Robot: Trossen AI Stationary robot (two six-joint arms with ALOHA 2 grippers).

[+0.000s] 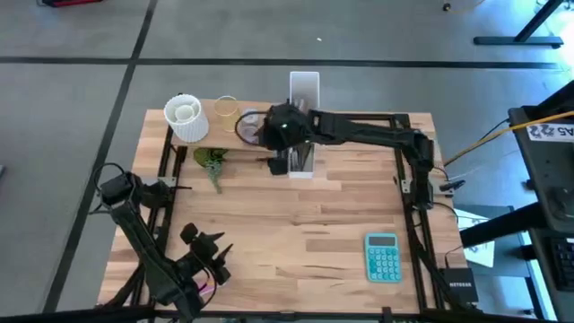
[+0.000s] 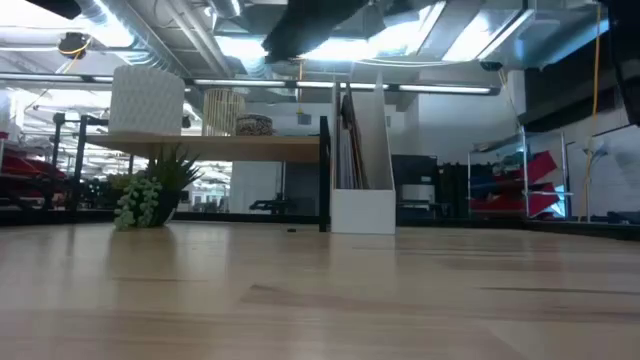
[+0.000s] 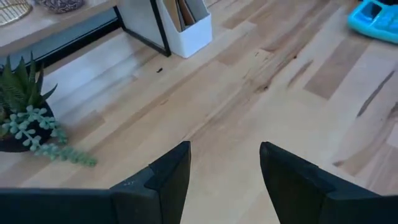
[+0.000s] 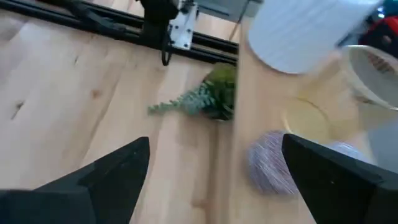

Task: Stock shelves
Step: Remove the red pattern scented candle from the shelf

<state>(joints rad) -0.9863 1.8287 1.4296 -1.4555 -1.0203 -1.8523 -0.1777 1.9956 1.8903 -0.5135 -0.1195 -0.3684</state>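
The shelf, a raised light-wood plank on a black frame, stands at the table's far left. On it stand a white ribbed vase, a gold wire holder and a small grey-purple bowl. The white file box stands upright on the table at the shelf's right end, with folders in it. My right gripper hovers open above the shelf's right end, over the bowl, holding nothing. My left gripper stands open above bare wood near the table's near left corner.
A small potted green plant sits on the tabletop just in front of the shelf. A teal calculator lies near the front right. Bare wood stretches across the table's middle between the two arms.
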